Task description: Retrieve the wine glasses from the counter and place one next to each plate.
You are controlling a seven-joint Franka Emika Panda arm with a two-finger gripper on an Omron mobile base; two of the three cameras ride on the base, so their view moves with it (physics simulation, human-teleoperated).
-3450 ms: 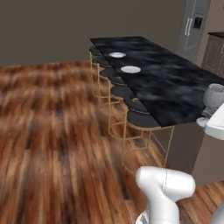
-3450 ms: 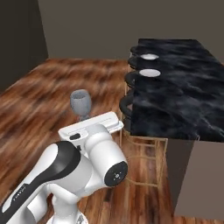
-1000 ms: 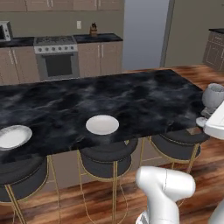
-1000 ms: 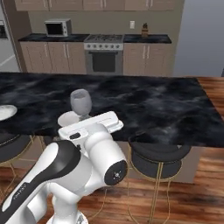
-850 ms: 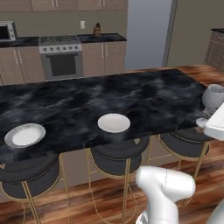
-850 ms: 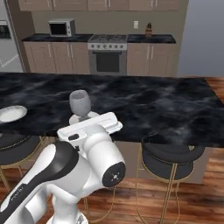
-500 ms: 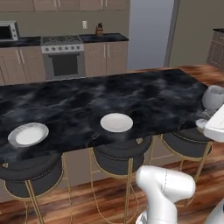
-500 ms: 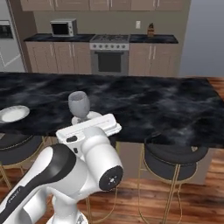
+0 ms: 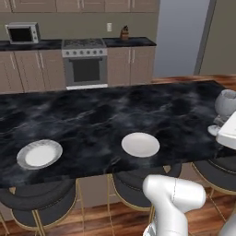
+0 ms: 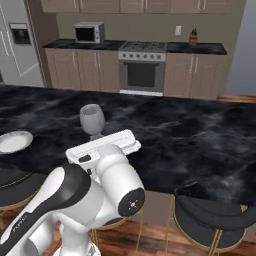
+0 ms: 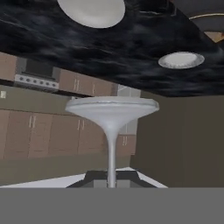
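Above black marble island point(image 9: 92, 115): 1 wine glass point(image 10: 92, 120), upright, stem clamped in gripper point(image 11: 111, 181), jaws shut on it. 2 white plates point(image 9: 140, 144) point(image 9: 39, 154) on island, apart. No legible labels/writing.

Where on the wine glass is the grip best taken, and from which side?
On the thin stem, from the side. The wine glass stands upright in the gripper, which is shut on the stem just above the fingers; the bowl is wide and rounded, the foot flat, so the stem is probably the only part narrow enough.
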